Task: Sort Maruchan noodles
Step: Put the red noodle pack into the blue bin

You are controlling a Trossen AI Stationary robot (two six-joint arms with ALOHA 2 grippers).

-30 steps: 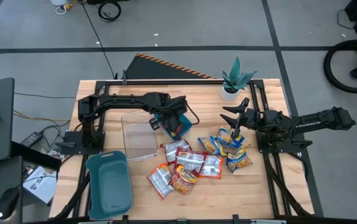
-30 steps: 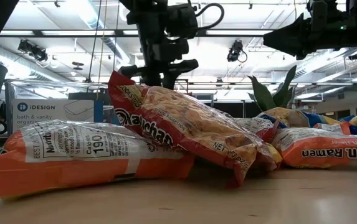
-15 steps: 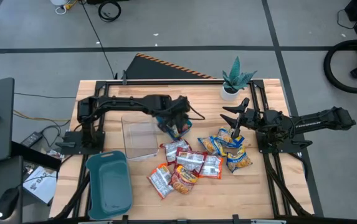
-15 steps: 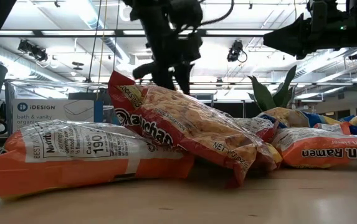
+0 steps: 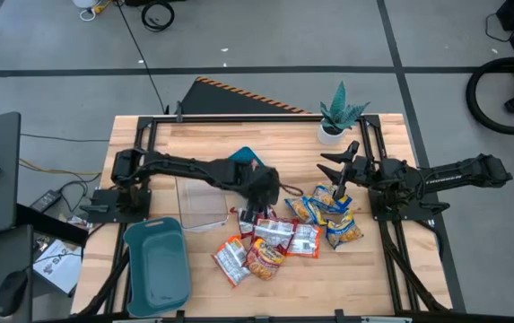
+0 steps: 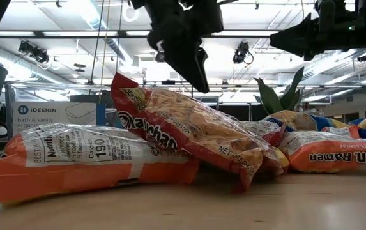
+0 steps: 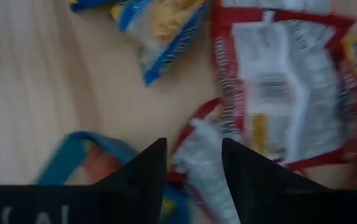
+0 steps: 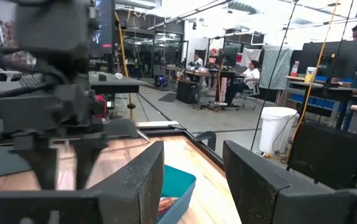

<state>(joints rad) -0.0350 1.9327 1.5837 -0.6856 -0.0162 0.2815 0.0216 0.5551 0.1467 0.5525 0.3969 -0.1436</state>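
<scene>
Noodle packets are heaped on the wooden table, the red-and-white and orange ones in a loose pile near the middle and the yellow-and-blue ones gathered just beside them on the right. The left gripper is stretched out over the far edge of the red pile; in its wrist view the two dark fingers are seen parted, with nothing between them, above a red-and-white packet. A clear container and a teal tray are set to the left of the pile, and another teal tray is partly seen behind the left arm. The right gripper is held above the yellow-and-blue packets, close to a potted plant, its fingers spread wide and empty.
</scene>
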